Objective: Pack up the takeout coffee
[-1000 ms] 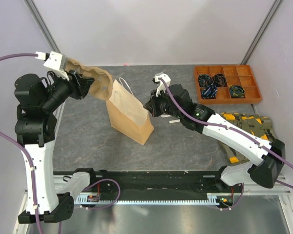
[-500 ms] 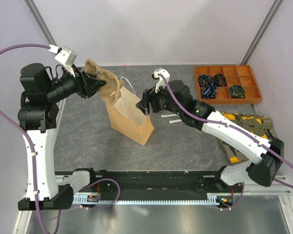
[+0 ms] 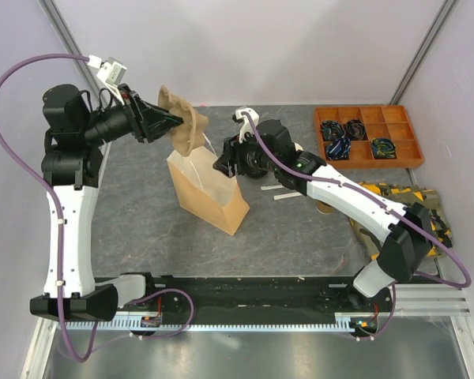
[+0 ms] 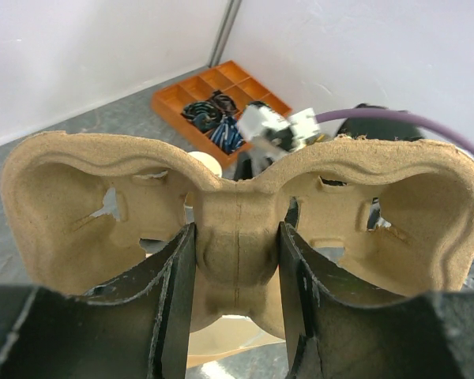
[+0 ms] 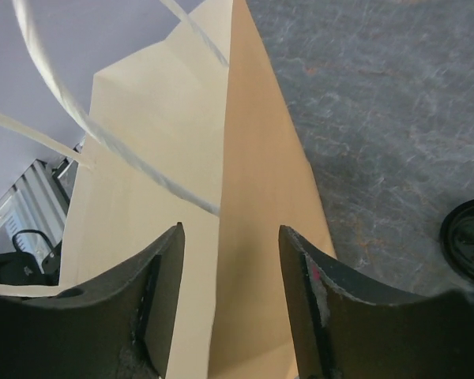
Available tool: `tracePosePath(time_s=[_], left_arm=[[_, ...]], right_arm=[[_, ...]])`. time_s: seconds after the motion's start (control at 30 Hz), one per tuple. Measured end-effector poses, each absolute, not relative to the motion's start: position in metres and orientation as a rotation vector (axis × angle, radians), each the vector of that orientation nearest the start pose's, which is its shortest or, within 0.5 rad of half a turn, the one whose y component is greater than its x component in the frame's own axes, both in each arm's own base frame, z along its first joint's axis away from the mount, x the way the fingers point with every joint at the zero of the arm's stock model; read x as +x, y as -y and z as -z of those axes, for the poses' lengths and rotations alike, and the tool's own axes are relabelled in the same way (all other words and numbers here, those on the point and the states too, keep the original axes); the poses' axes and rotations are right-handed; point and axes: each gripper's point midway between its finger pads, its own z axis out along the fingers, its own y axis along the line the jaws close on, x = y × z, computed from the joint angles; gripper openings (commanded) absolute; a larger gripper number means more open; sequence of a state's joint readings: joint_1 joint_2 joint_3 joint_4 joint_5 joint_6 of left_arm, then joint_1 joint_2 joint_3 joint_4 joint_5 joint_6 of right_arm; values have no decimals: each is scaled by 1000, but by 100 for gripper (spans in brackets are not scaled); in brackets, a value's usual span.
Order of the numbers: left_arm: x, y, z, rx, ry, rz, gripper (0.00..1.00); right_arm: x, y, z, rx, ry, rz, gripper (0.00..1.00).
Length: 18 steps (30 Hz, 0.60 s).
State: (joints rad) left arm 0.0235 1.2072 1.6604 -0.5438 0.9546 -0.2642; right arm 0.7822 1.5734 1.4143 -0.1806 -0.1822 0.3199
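Two grippers flank the paper bag (image 3: 209, 193): the left gripper (image 4: 237, 245) clenches the pulp cup carrier (image 4: 103, 213) by its central bridge near the mouth, while the right gripper (image 5: 231, 237) is released, jaws astride the bag's top edge.

Lab test cell — white panel walls (image 3: 261, 47)

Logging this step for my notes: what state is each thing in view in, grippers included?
cup carrier: held off the table, no cups in it
left gripper: shut on the cup carrier's middle
paper bag: standing upright, mouth open
right gripper: open, astride the bag's side fold
black lid: lying on the table, on no cup
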Motion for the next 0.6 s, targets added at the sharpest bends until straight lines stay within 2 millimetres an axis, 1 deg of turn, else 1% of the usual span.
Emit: tracePosePath(time_s=[0.03, 0.07, 0.13, 0.17, 0.23, 0.27, 0.43, 0.6], left_arm=[[285, 146, -465, 507, -1639, 982, 26], [284, 150, -464, 517, -1638, 1000, 26], [281, 160, -458, 539, -1646, 1041, 25], [281, 163, -454, 547, -1651, 1057, 25], [281, 170, -443, 556, -1671, 1090, 25], [282, 173, -439, 558, -1679, 1103, 25], [292, 178, -432, 564, -1688, 1144, 24], [288, 187, -427, 595, -1680, 1215, 23]], right_arm=[[315, -378, -276, -590, -1935, -908, 49], [315, -379, -274, -591, -1943, -920, 40], [314, -380, -272, -587, -1953, -940, 30], [314, -380, -273, -588, -1954, -947, 20], [314, -381, -275, -578, -1951, -968, 11], [313, -381, -275, -581, -1950, -971, 0], [313, -381, -276, -578, -1954, -991, 0], [313, -381, -276, -577, -1955, -991, 0]])
